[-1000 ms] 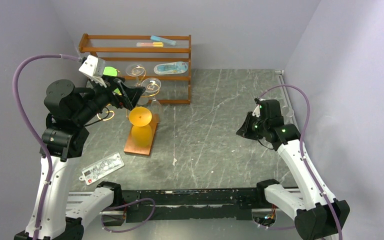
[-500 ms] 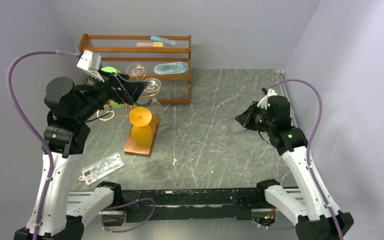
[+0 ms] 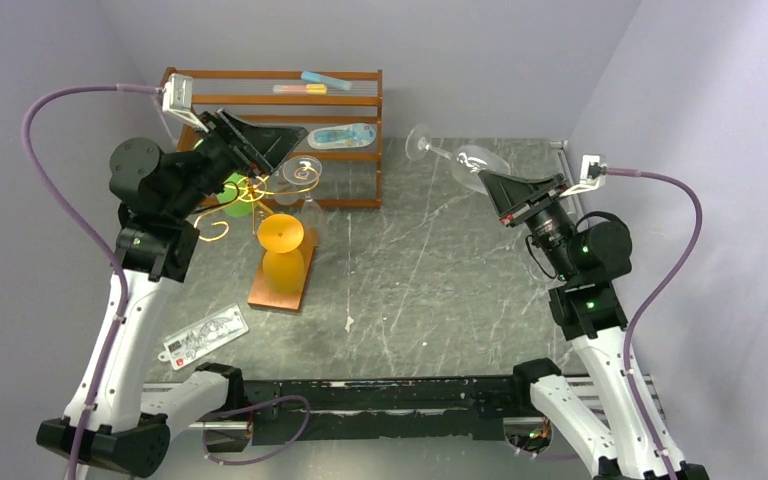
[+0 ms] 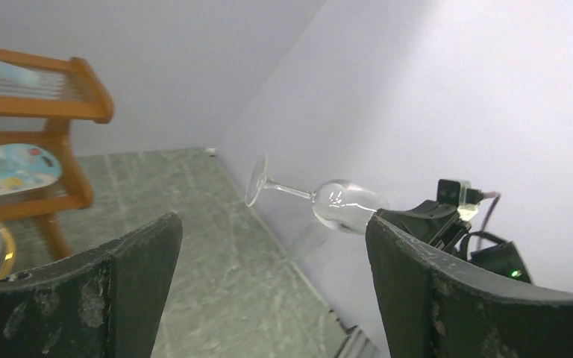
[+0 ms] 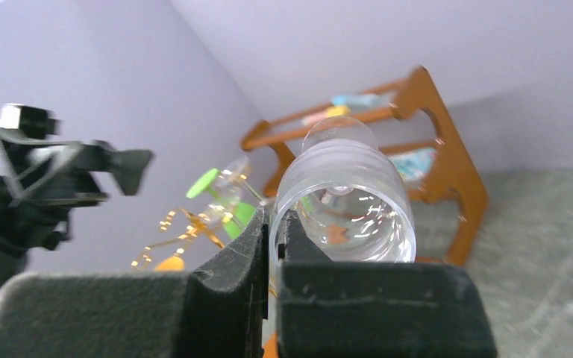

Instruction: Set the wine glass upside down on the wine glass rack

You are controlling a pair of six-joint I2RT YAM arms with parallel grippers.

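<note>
My right gripper [image 3: 492, 182] is shut on the rim of a clear wine glass [image 3: 468, 160] and holds it in the air at the right, lying sideways, foot pointing up and left. In the right wrist view the fingers [image 5: 231, 261] pinch the bowl wall of the glass [image 5: 343, 201]. The gold wire wine glass rack [image 3: 260, 190] stands on its copper-brown base [image 3: 278, 290] at the left, with an orange glass [image 3: 282, 250] and other glasses hanging upside down. My left gripper [image 3: 280, 148] is open and empty above the rack, facing the held glass [image 4: 339, 206].
A brown wooden shelf unit [image 3: 345, 105] with packaged items stands behind the rack against the back wall. A flat printed packet [image 3: 203, 335] lies on the marble table near the left arm's base. Purple walls close in on both sides.
My right arm has swung up from the table's right edge, lifting the clear wine glass into the air. My left arm has risen and turned its open gripper to the right.
</note>
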